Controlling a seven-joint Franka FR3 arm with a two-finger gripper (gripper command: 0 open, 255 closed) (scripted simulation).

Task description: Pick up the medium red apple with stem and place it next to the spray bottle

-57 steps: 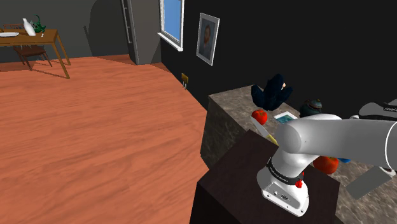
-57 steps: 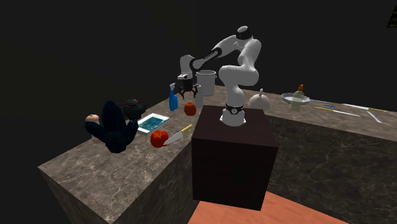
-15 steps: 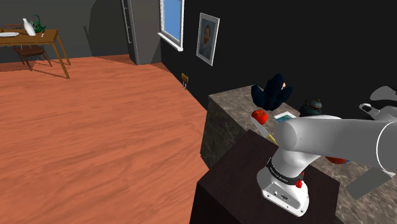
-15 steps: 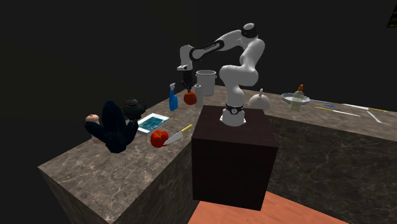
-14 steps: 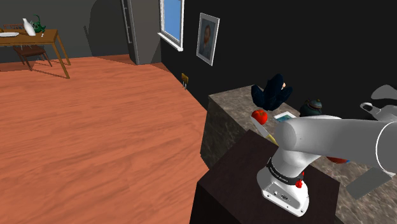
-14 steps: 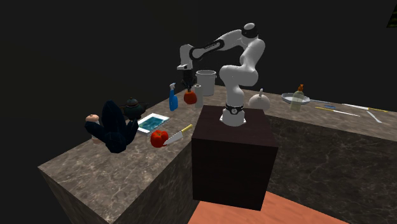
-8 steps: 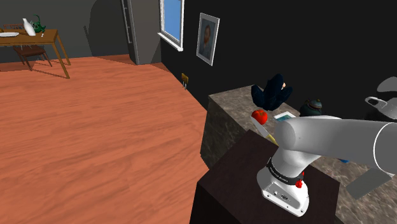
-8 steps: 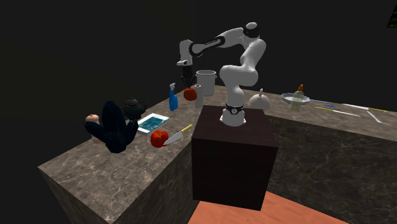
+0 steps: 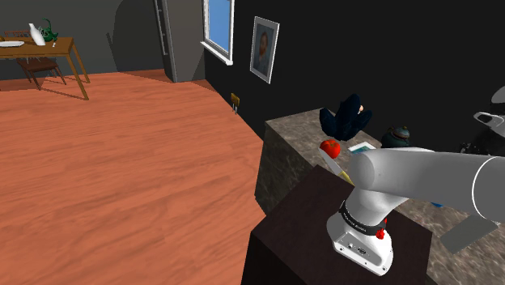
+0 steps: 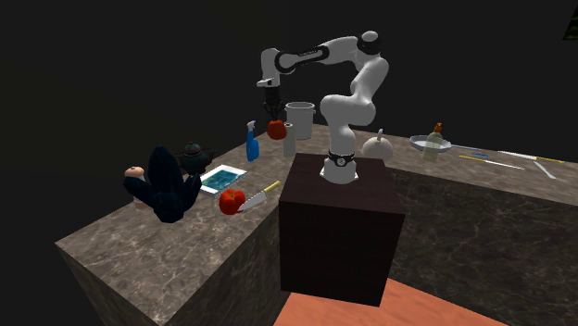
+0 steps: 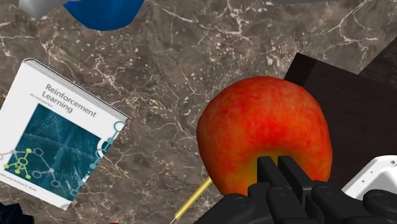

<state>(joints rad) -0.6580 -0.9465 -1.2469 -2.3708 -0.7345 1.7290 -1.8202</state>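
Observation:
A red-orange apple [image 10: 276,129] hangs in the air above the marble counter [image 10: 167,236], just to the second exterior view's right of the blue spray bottle [image 10: 252,144]. My gripper [image 10: 274,115] points straight down and is shut on the apple's top. In the wrist view the two black fingers meet at the gripper [image 11: 280,163] against the top of the apple [image 11: 264,143], with the stem hidden between them. The spray bottle's blue body [image 11: 105,9] stands on the counter far below, beyond the book.
A second red apple [image 10: 232,199] and a yellow-handled knife [image 10: 261,194] lie near the counter's edge, beside a book [image 11: 57,149]. A grey pot [image 10: 299,119] stands behind the apple. A black teapot [image 10: 193,153] and a dark figure [image 10: 162,185] sit further left. The dark stand [image 10: 338,222] adjoins the counter.
The arm has lifted the apple higher above the counter over the last second. Nearly four seconds ago the apple sat on the counter under the gripper.

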